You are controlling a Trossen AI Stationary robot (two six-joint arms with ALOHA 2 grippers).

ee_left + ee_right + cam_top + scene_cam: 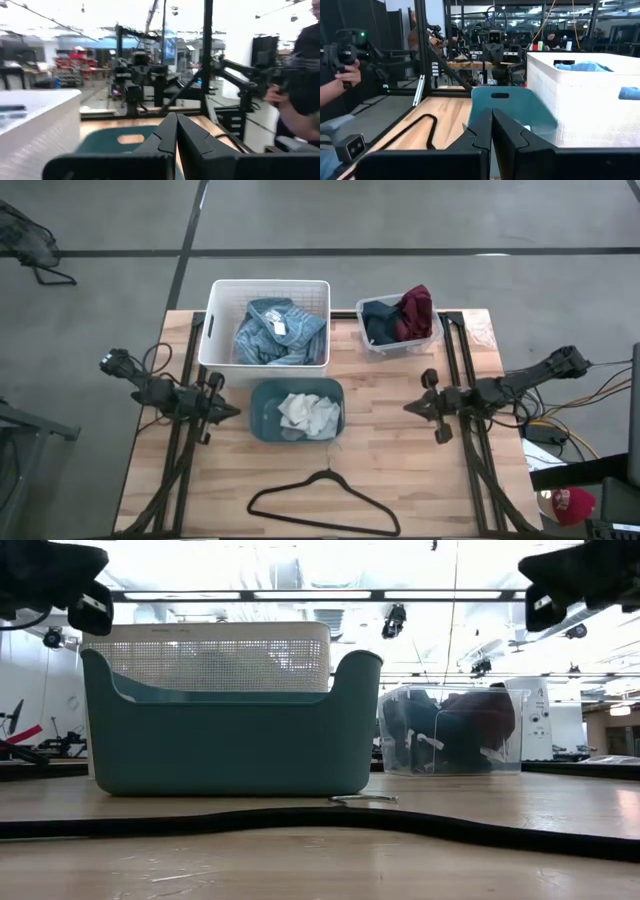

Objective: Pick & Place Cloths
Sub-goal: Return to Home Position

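Closed and empty, the left gripper [230, 411] sits at nine o'clock of the teal bin [264, 418] of cloths [308, 413], the right gripper [412, 408] at three.

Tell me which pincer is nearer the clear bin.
Right. The right pincer is just short of the clear bin; the left pincer lies beside the teal bin, much farther.

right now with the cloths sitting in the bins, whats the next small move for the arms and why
Probably just settle both arms at rest. The left end effector and right end effector are shut, empty, and off to either side of the teal bin. The cloths lie in the white bin, the clear bin and the teal one; the black hanger lies on the table.
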